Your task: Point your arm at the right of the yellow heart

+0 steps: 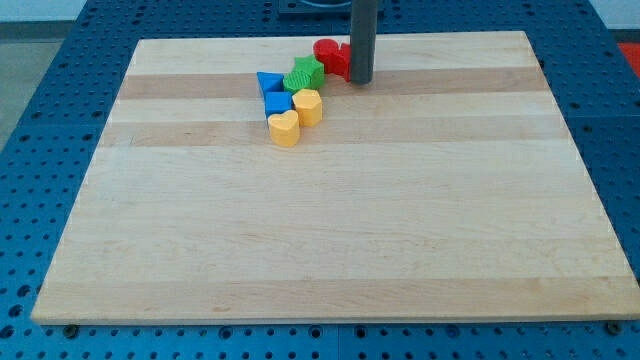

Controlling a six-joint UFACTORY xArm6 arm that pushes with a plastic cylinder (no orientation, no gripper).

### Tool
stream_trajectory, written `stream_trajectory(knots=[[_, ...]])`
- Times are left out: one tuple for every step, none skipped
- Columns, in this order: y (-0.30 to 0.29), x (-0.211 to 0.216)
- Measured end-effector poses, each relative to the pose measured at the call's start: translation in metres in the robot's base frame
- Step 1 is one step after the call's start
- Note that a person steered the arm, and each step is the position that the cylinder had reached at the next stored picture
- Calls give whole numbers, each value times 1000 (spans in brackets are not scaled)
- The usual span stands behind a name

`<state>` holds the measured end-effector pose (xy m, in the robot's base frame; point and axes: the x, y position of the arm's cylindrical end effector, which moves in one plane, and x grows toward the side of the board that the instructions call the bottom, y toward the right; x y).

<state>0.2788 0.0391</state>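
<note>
The yellow heart [285, 129] sits at the view's-bottom end of the block cluster on the counter [330, 240]. My tip [360, 81] stands up and right of it; there's no pincer. I'd swing wide, sparing the yellow block [308, 106] above it.

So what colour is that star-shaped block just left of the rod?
Green. The green star shows in the camera view, the only one, just left of my tip.

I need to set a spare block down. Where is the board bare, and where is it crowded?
Bare: everything below the yellow heart to the wooden board's bottom edge, plus both sides. Crowded: the top middle, where yellow, blue, green and red blocks cluster beside my tip.
</note>
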Motion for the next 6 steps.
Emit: stream_trajectory(knots=[[0, -4], [0, 14], [6, 53], [0, 104], [-32, 128], [-54, 130]])
